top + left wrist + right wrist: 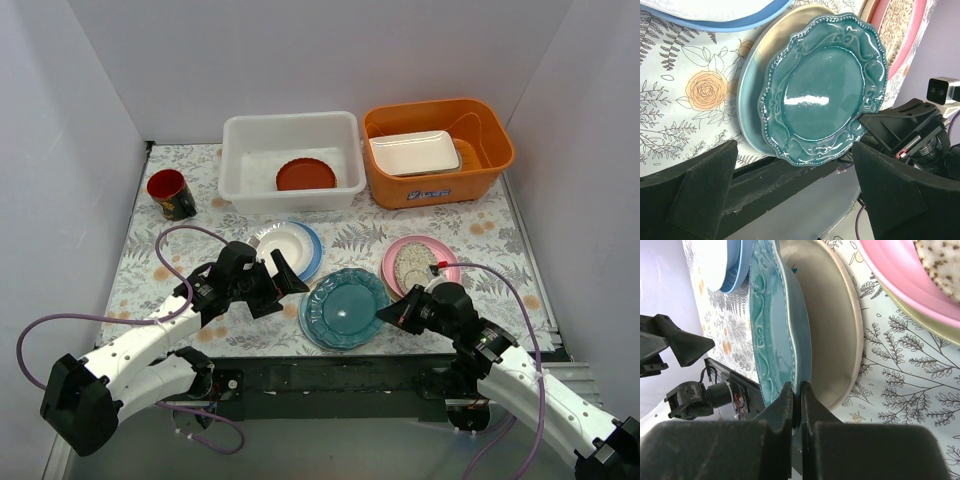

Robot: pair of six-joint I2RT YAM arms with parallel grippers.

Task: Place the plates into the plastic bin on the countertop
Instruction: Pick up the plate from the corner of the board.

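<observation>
**Pinching the Teal Plate by Its Rim**

A flat countertop (pixel 480 235) with a pale cloth of grey ferns and orange flowers lay under everything. At the back stood the white see-through plastic bin (pixel 290 118), and one round red plate (pixel 305 175) lay flat inside it. Just beside the bin, on the right, sat an orange plastic tub (pixel 440 185) with a white rectangular tray (pixel 413 152) in it.

The other plates were out on the cloth in front of the bin. A round teal plate with a wavy edge (pixel 343 308) sat on top of a pale blue plate with a cream inside (pixel 752 85), near the front edge. To its left, a white plate (pixel 283 243) sat on a light blue plate (pixel 312 250). To its right, a speckled grey oval plate (pixel 413 265) sat on a pink plate (pixel 400 252).

A red cup (pixel 170 193) stood by itself at the far left, well apart from the plates.

The right gripper (pixel 796 390) was squeezed tight on the teal plate's rim, on the side nearest the right arm. The left gripper (pixel 283 285) hung just left of the teal plate with its fingers (pixel 705 185) spread wide, and it held nothing.
</observation>
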